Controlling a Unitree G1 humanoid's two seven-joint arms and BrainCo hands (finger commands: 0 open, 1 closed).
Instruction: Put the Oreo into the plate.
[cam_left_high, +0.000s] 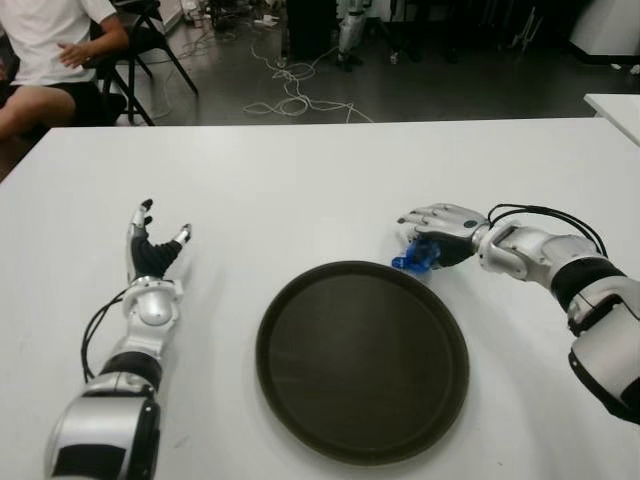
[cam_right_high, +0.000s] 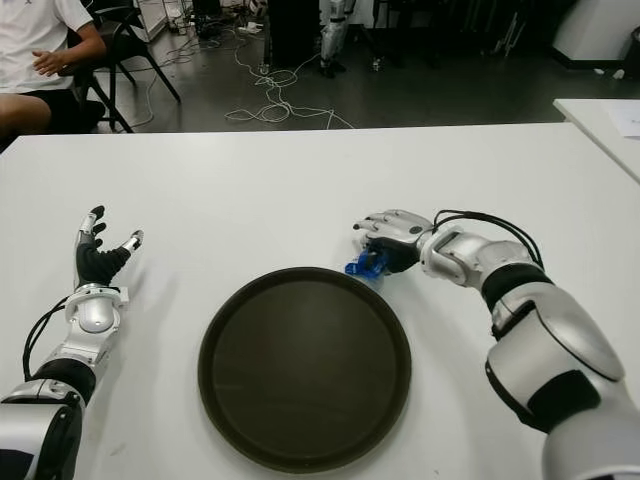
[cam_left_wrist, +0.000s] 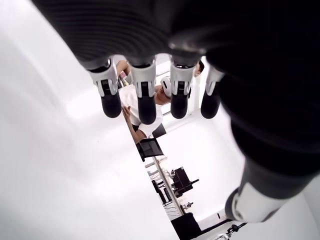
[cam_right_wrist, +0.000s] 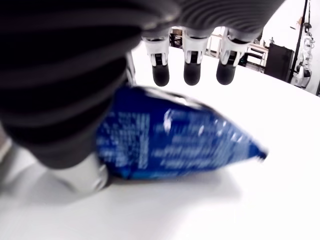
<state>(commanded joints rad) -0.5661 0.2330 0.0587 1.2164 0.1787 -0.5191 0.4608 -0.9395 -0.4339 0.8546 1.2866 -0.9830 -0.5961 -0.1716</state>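
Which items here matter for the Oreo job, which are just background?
In play:
- Oreo packet, blue, under the right hand
- dark round plate, empty
- white table

Background:
- left hand, open, left of plate
- seated person
- floor cables

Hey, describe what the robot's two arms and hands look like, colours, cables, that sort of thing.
Both arms are glossy silver shells with black joint sections. The left hand has a black palm, silver-and-black fingers with dark rounded tips, and a black cable looping beside its forearm. The right hand has a silver-grey back, and a bundle of black cables arcs over its wrist.
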